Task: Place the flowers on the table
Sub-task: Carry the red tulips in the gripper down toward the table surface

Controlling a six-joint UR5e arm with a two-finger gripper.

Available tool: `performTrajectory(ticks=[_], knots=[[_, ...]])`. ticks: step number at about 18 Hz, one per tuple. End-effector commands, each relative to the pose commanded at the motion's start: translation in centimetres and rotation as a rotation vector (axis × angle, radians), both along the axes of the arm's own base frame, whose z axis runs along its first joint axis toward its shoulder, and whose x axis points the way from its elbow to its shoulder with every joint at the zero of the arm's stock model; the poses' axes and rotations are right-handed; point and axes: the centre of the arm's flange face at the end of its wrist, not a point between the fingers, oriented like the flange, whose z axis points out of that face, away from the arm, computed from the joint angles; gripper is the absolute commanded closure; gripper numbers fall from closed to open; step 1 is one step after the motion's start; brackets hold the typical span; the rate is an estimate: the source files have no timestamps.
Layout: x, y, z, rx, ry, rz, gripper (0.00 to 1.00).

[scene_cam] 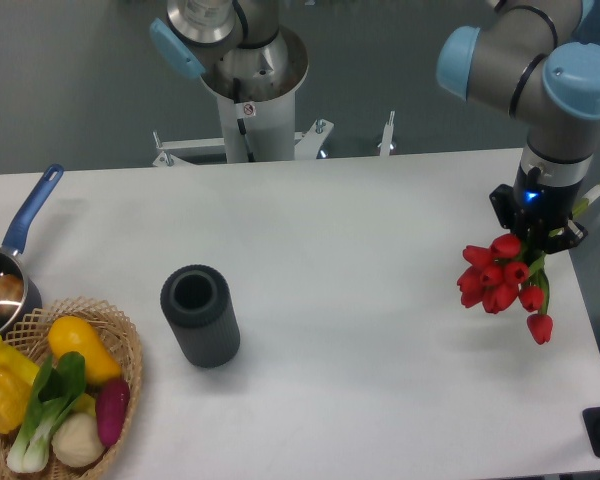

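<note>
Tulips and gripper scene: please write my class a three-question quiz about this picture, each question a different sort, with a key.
1. True or false: the flowers lie flat on the table.
2. Multiple choice: the dark cylinder stands A) in the wicker basket, B) on the table right of the basket, C) under the gripper.
3. Fill in: the pan has a ____ handle.

Key: 1 false, the gripper holds them near the right edge; 2 B; 3 blue.

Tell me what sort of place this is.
Probably a robotics lab: a robot arm's pincer holds red tulips over a plain white table, with a wicker basket of vegetables set out as props.
</note>
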Motion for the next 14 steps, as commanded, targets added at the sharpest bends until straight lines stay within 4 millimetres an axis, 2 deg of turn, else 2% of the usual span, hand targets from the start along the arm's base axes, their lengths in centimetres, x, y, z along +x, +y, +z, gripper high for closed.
performTrajectory(ticks=[5,7,11,14], knots=[[0.2,0.1,0.1,0.000,0.000,-0.002,1.00],[1.4,1.9,-0.2,0.000,-0.008,-0.012,1.00],[4.7,5.8,-2.1,0.001,-0.048,0.008,1.00],[6.0,6.9,-3.2,-0.004,-0.067,0.008,1.00]])
